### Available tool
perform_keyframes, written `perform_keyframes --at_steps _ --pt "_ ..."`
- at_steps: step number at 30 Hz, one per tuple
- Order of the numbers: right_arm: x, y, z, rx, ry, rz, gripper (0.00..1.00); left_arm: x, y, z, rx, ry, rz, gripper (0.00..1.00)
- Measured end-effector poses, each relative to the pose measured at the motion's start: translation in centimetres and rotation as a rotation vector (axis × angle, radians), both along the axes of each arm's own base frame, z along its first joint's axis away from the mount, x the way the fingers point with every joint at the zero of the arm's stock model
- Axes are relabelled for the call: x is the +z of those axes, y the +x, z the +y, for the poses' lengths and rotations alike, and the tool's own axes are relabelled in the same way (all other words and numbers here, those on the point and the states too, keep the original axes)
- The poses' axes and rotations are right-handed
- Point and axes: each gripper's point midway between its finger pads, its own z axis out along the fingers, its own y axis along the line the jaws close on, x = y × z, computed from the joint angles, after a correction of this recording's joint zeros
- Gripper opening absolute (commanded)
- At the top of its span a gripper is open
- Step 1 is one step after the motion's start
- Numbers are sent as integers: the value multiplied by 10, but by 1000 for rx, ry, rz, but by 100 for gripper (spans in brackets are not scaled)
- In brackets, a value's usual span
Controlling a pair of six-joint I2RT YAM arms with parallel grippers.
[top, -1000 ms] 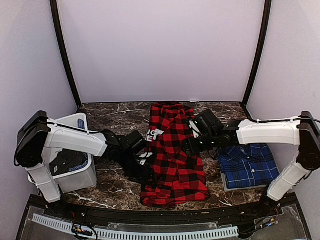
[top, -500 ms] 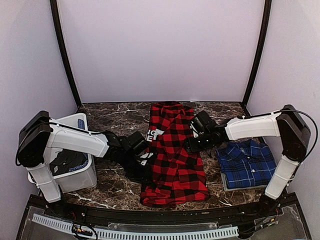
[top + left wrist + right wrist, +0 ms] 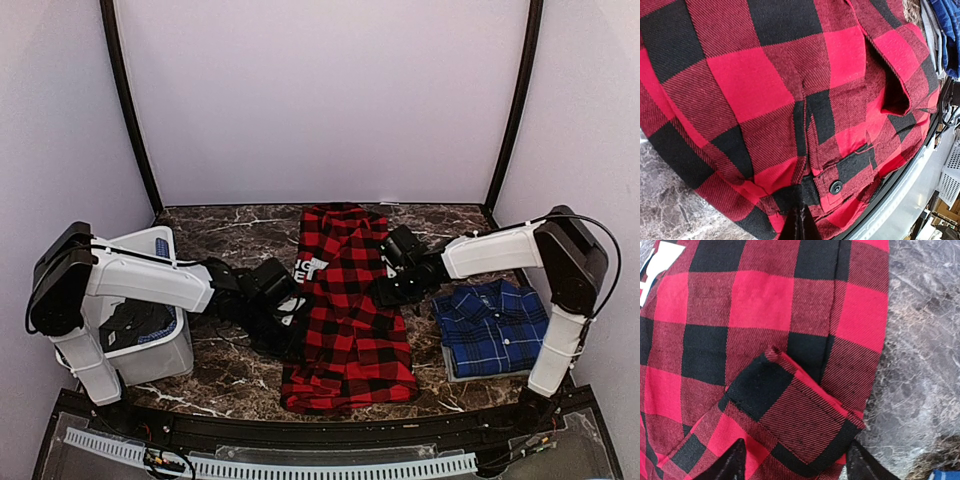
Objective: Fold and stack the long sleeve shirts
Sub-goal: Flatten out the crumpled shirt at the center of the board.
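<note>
Left gripper (image 3: 801,222): clenched at red shirt (image 3: 345,310) edge (pinch unclear), to fold.
Right gripper (image 3: 795,460): spread astride cuff (image 3: 790,412), ready to grab.

**One printed patch, only partly legible**

The only lettering in view stands on a black-and-white printed patch (image 3: 311,267) at the left edge of the red-and-black shirt (image 3: 350,300), toward its far end. From the top camera it shows two stacked rows of heavy block capitals, white on black — the upper row ends in what looks like "G", the lower reads roughly "EL". Both rows are cut off on the left, where the print goes black, so no whole word can be made out. The right wrist camera catches what seems a white corner of the same print at its upper left — too cropped to give a single letter
</note>
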Motion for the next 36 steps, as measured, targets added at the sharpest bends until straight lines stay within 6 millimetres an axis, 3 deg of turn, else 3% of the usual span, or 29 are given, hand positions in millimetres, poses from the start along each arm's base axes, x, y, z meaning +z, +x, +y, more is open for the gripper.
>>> perform_keyframes --at_steps 9,18,24,30,36 --pt "-4 -3 7 0 38 29 39 7 4 -1 12 -11 -25 0" --pt "-7 -4 7 -14 44 42 1 14 9 0 26 -19 -60 0" --pt "3 -1 7 -16 37 32 0 21 23 9 72 19 -134 0" --pt "39 11 10 -25 53 -31 0 54 50 21 155 38 -252 0" --pt "94 33 8 -47 66 -153 0 103 87 41 262 51 -398 0"
